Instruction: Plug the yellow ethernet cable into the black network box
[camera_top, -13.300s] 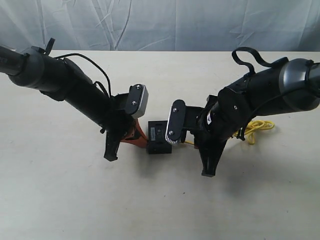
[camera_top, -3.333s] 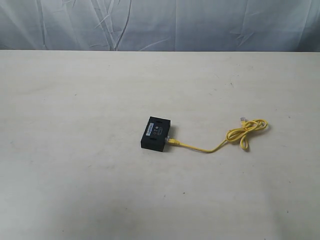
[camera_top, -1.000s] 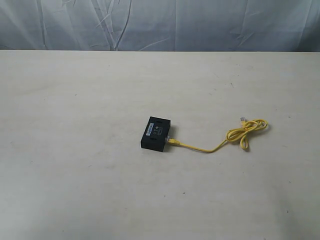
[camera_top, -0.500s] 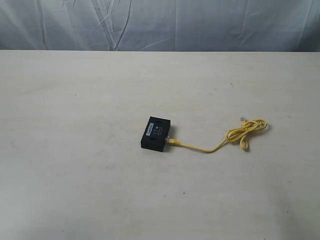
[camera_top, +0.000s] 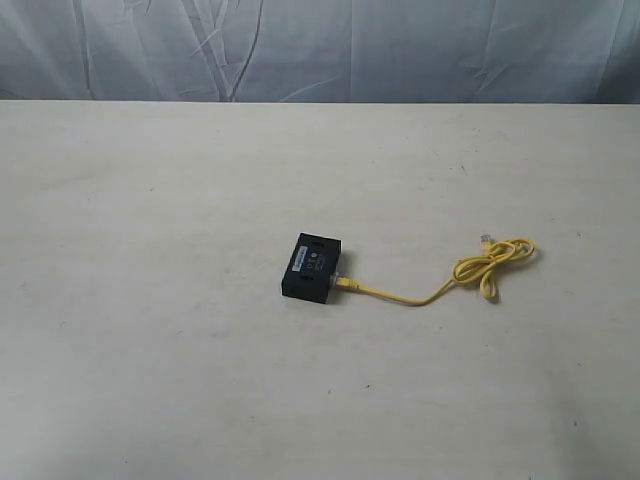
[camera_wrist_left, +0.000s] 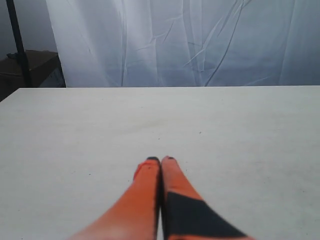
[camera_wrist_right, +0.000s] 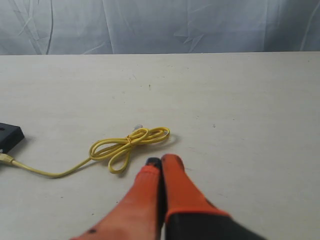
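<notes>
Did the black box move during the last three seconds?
No. The box keeps the same spot near the table's middle, and the cable still meets its right side.

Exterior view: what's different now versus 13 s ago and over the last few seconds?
Both arms, which crowded the box 13 s ago, have left that view; the left pincer and right pincer are shut and empty. The cable lies free, one end at the box's side. Over the last 3 s, box and cable stayed put.
</notes>
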